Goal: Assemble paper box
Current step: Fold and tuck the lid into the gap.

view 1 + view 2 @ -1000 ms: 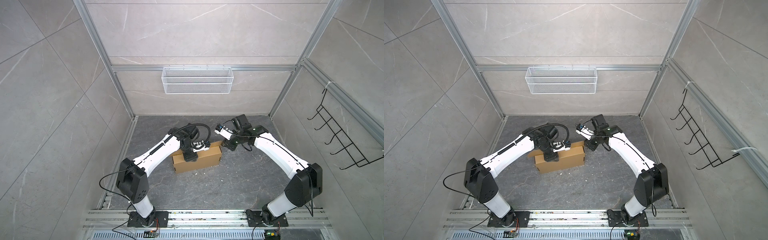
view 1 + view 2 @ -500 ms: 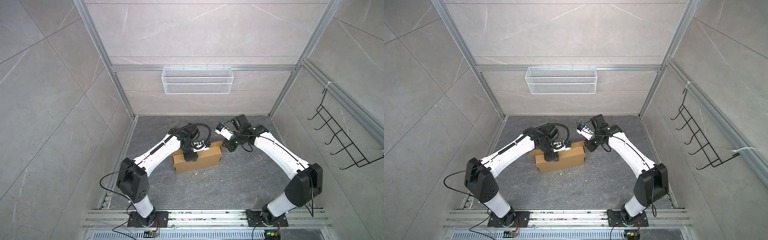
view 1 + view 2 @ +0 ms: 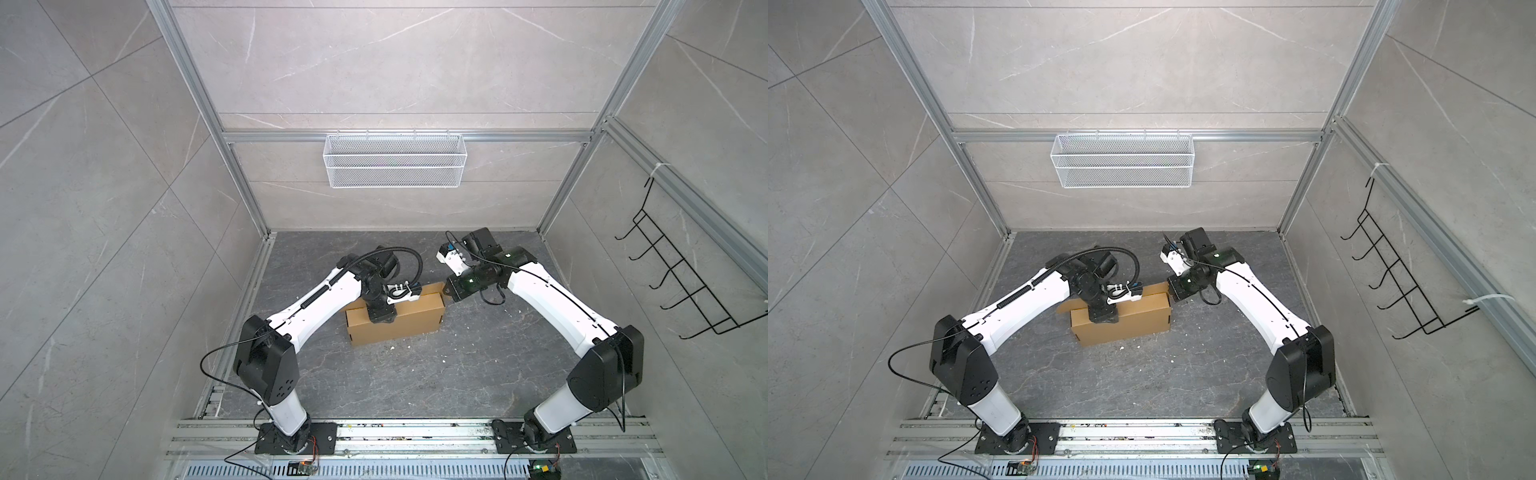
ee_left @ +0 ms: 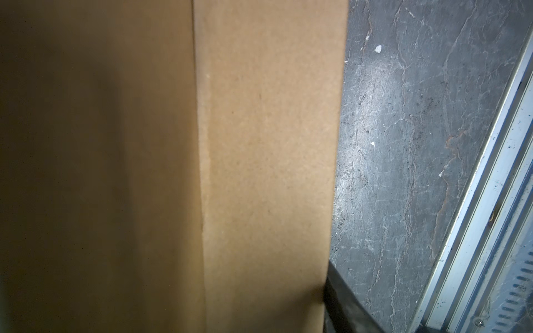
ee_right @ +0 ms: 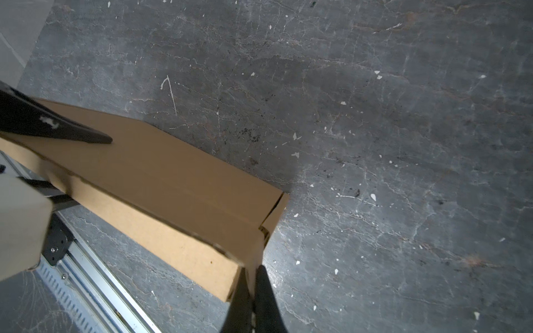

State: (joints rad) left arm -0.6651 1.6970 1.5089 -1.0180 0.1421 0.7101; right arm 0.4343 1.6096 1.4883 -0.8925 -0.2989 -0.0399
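Right wrist view: pinches the end flap of the paper box (image 5: 161,173) with right gripper (image 5: 253,288) closed tight, box lying on the floor (image 5: 375,144); cannot tell spread of left gripper (image 3: 381,321) atop it; looks light, stiff, crease-prone, so best held at folded edges.

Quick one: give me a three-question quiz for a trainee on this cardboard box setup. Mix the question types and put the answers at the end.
1. True or false: the right gripper is open and clear of the paper box.
2. Where is the wire basket? A: on the floor. B: hanging from the rail on the back wall. C: inside the box.
3. Short answer: how many grippers touch the box?
Key: 1 false, it is shut on the box's end. 2 B. 3 two; the left gripper straddles its top edge.
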